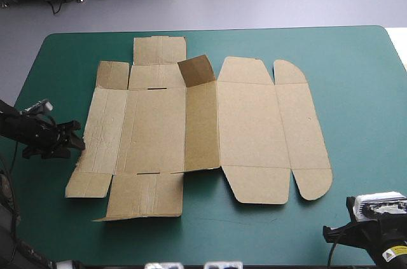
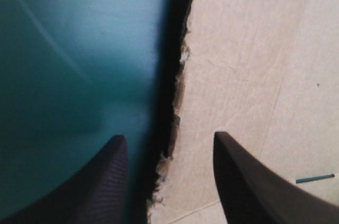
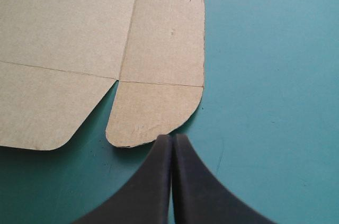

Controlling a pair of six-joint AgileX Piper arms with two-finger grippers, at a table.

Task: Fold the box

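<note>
The right arm sits low at the near right corner of the desk (image 1: 362,84); the right pincer (image 3: 172,137) has its two black fingers (image 3: 151,187) pressed together into one point; that point lies over the teal-green cover (image 3: 265,75), right at the near edge of the rounded flap (image 3: 153,113) at the near right corner of the box (image 1: 248,129); it does not touch the board.

Farther in, at the desk's left side, the left arm reaches level toward the right; the left pincer (image 2: 169,137) is at the left edge of the box with its fingers standing apart; one finger is over bare cover, the other over brown board; the ragged left edge (image 2: 183,54) of the board runs between them, a dark shadow along it; a thin slit (image 2: 315,178) in the board shows the cover through it.

The box lies across the middle of the desk as one cut sheet, opened flat, its panels side by side from left to right; flaps stick out toward the near edge and toward the far edge; its walls are not raised; only one small flap (image 1: 196,69), at the far side near the middle, stands tilted up off the sheet.
</note>
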